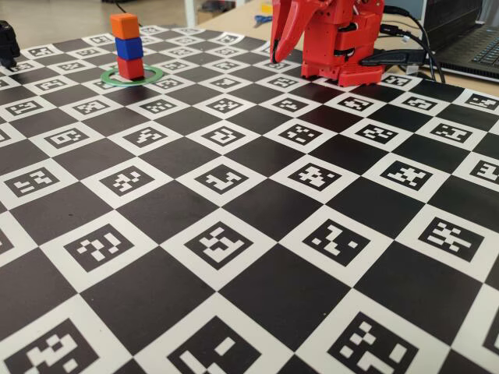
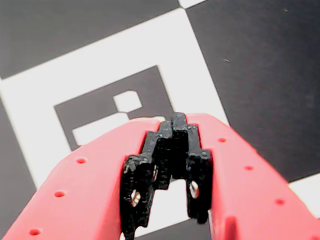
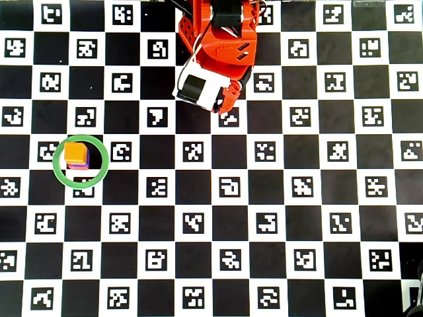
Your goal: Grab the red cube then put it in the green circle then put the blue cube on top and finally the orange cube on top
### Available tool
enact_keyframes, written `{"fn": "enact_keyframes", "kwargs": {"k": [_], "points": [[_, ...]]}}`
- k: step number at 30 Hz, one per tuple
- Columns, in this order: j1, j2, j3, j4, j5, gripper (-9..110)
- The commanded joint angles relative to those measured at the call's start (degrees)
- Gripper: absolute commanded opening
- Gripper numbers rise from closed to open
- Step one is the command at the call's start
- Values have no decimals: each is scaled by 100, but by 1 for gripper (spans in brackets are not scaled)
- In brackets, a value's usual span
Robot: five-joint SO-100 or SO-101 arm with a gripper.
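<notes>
Fixed view, I see orange cube [image 1: 124, 25] on blue cube [image 1: 129, 47] on red cube [image 1: 130, 68], stack inside green circle [image 1: 132, 75] near the board's [image 1: 257, 234] far left corner, gripper [image 1: 275, 53] pinched closed, empty, parked well apart at far edge.

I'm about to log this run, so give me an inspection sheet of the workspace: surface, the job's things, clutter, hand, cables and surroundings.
Surface: black and white checkered mat printed with square markers, flat.
Job's things: red cube inside the green ring, blue cube on it, orange cube on top; the stack stands upright. From overhead only the orange top shows clearly.
Clutter: nothing seen on the mat.
Hand: red hand shut and empty, tips down near the arm's base, away from the stack.
Cables: black cables behind the base, off the mat.
Surroundings: laptop at the far right, a dark object at the left edge.
</notes>
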State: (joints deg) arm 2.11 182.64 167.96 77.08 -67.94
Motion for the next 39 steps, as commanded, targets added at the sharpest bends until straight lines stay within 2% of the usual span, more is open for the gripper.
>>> {"fn": "enact_keyframes", "kwargs": {"k": [1,13,39], "points": [[18,272,193,105,-202,-5],[237,800,1459,-97,-1529,-6],[396,976,1459,44,-1837,-5]]}}
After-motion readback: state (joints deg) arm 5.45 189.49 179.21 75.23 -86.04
